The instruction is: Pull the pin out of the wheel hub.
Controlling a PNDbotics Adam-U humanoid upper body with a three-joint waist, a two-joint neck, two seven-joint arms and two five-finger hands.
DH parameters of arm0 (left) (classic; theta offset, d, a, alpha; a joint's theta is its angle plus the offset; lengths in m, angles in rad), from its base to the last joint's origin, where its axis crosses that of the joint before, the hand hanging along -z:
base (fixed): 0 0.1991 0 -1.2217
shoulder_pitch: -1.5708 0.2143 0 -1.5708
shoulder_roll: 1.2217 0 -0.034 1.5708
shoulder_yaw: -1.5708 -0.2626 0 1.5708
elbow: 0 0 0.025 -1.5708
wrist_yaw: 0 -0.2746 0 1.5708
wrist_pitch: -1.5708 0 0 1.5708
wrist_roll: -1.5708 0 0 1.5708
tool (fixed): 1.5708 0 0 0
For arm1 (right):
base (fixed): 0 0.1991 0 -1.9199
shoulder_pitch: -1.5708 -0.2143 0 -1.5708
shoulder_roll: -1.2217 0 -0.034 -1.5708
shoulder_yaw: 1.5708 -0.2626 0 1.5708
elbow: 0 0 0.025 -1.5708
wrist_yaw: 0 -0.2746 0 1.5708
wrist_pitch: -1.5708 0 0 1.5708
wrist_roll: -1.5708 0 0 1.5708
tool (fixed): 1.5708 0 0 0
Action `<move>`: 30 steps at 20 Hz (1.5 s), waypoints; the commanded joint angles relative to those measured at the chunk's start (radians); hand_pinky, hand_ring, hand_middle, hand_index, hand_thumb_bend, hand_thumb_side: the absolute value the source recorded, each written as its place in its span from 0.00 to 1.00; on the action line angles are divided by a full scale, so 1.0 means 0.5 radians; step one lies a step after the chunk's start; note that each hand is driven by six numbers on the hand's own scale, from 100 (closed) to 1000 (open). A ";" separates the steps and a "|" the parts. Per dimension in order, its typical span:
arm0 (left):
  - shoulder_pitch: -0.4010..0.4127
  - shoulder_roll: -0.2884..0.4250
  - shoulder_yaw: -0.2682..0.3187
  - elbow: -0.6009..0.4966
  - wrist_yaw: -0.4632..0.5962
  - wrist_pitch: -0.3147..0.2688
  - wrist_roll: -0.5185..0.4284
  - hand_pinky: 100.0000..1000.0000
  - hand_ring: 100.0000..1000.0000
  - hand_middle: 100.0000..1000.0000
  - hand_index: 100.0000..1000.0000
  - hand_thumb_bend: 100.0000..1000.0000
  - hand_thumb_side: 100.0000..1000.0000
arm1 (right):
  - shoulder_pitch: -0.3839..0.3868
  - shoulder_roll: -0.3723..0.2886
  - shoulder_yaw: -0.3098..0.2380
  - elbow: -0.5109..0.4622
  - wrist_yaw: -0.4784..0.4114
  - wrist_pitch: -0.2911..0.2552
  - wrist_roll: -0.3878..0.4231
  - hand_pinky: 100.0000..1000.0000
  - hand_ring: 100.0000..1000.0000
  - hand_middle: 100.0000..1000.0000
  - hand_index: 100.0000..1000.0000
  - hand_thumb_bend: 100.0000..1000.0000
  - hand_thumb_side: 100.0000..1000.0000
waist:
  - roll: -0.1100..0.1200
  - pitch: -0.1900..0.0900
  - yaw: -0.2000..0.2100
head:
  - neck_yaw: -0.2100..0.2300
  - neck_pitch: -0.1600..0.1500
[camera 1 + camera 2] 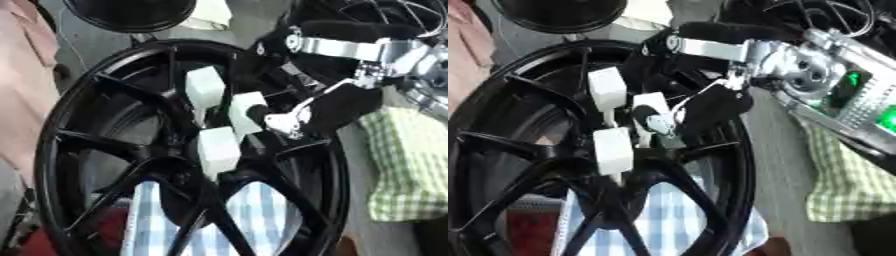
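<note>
A black spoked wheel [54, 130] lies tilted across both views. Three white block-shaped pins stand at its hub: an upper one [204, 87], a middle one [240, 119] and a lower one [217, 147]. My right hand [343, 107] comes in from the upper right over the rim. Its black fingertips [261, 113] are curled against the right side of the middle pin and pinch it. The pin's stem shows below its block in the right eye view. My left hand shows in neither view.
A green checked cloth [407, 160] lies to the right of the wheel, and a blue checked cloth [262, 212] lies under its lower spokes. Another black round rim [131, 12] sits at the top left. Pink fabric [22, 85] fills the left edge. My right forearm [842, 85] crosses the upper right.
</note>
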 commanded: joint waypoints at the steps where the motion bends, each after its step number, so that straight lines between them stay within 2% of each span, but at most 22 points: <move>1: -0.010 0.037 0.004 -0.030 -0.005 0.001 -0.004 0.76 0.73 0.64 0.78 0.32 0.59 | -0.009 -0.064 -0.032 -0.024 0.039 -0.001 0.020 0.86 0.83 0.79 0.82 0.18 0.15 | 0.019 -0.021 0.000 | 0.002 -0.023; 12: -0.016 0.029 -0.002 -0.030 -0.012 0.004 -0.015 0.76 0.73 0.64 0.78 0.31 0.60 | 0.016 -0.084 -0.020 -0.024 0.120 0.039 0.088 0.85 0.83 0.79 0.82 0.25 0.11 | 0.010 0.031 0.011 | -0.012 -0.038; 20: -0.017 0.026 -0.006 -0.030 -0.022 0.008 -0.023 0.77 0.73 0.64 0.78 0.30 0.61 | 0.006 -0.070 -0.016 -0.024 0.107 0.097 0.024 0.84 0.81 0.74 0.80 0.21 0.09 | 0.000 0.065 0.027 | -0.036 -0.071; 25: -0.018 0.022 -0.007 -0.030 -0.024 0.012 -0.025 0.77 0.73 0.64 0.78 0.30 0.61 | 0.002 -0.066 -0.014 -0.024 0.093 0.120 -0.007 0.84 0.80 0.71 0.78 0.16 0.06 | -0.005 0.082 0.033 | -0.044 -0.083; 30: -0.022 0.018 -0.010 -0.030 -0.027 0.012 -0.032 0.77 0.73 0.64 0.78 0.30 0.62 | 0.011 -0.073 -0.008 -0.024 0.104 0.144 -0.008 0.84 0.80 0.71 0.78 0.17 0.04 | -0.007 0.096 0.043 | -0.051 -0.107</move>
